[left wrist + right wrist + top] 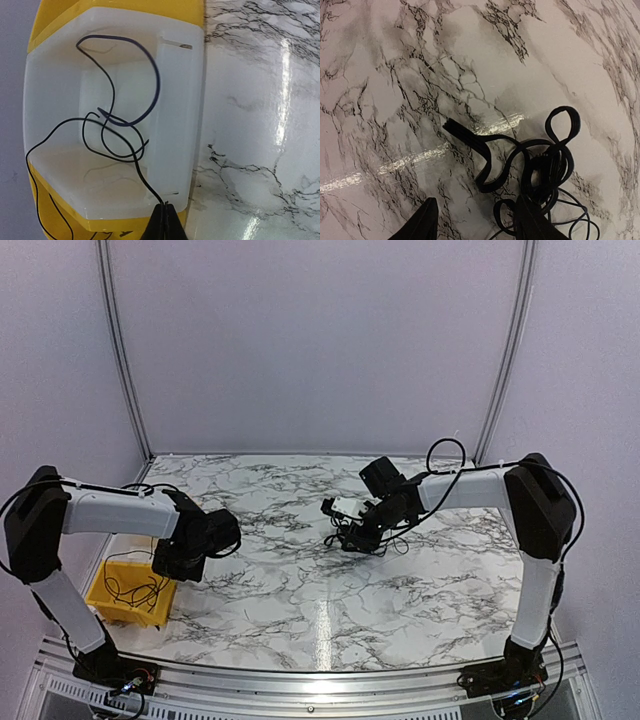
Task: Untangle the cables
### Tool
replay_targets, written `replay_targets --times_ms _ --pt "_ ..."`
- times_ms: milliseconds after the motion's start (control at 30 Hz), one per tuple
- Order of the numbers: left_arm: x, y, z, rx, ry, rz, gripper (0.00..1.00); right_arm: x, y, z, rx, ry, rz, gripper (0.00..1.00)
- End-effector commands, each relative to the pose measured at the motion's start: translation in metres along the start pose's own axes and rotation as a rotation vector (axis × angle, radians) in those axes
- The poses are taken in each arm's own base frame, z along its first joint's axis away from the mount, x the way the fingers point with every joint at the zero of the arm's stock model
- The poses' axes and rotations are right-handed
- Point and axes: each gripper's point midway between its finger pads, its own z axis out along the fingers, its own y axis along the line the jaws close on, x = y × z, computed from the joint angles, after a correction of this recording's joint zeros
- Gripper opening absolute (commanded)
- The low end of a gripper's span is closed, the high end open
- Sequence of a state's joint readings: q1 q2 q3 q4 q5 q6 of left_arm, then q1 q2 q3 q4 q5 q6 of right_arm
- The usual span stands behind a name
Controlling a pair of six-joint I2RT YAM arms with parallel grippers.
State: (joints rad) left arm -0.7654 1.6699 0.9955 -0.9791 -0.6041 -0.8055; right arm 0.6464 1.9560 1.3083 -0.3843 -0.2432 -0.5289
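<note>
A bunch of thin black cables lies on the marble table, with flat looped strands and finer wires; from above the bunch sits right of centre. My right gripper hangs open just over its left edge, the right finger overlapping the strands, nothing held. In the top view that gripper points down at the bunch. My left gripper is shut on one thin cable that trails in loose loops into the yellow bin. From above, the left gripper hovers at the bin's right rim.
The yellow bin stands at the table's near left corner with thin wires inside and over its edge. Pale walls close the table at back and sides. A metal rail runs along the near edge by the arm bases.
</note>
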Motion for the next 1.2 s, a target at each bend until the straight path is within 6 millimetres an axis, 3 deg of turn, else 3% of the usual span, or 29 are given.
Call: replay_targets --times_ms 0,233,467,600,633,700,767,1000,1167 --pt "-0.001 0.018 -0.006 -0.075 -0.04 0.009 0.0 0.002 0.008 0.006 -0.031 0.017 -0.015 0.53" --pt "-0.015 0.026 -0.027 -0.021 -0.103 -0.042 0.0 0.003 0.01 0.008 -0.044 0.025 -0.013 0.53" --pt "0.007 0.022 -0.027 -0.016 -0.072 -0.024 0.0 0.002 0.01 0.007 -0.044 0.024 -0.016 0.53" --pt "0.02 0.031 -0.033 -0.033 -0.066 -0.029 0.0 0.002 0.01 0.007 -0.045 0.023 -0.015 0.53" --pt "0.022 0.032 -0.033 -0.022 -0.061 -0.038 0.01 0.003 0.011 0.008 -0.048 0.025 -0.015 0.53" --pt "0.025 0.033 -0.033 -0.015 -0.058 -0.048 0.2 0.003 0.012 0.009 -0.051 0.026 -0.016 0.53" --pt "0.028 0.033 -0.03 -0.027 -0.05 -0.038 0.27 0.004 0.014 0.01 -0.057 0.032 -0.017 0.53" --pt "0.039 0.011 -0.016 -0.002 0.003 0.034 0.31 0.003 0.016 0.01 -0.057 0.032 -0.023 0.53" --pt "0.046 0.008 -0.009 -0.031 0.023 0.084 0.3 0.002 0.015 0.008 -0.053 0.03 -0.023 0.53"
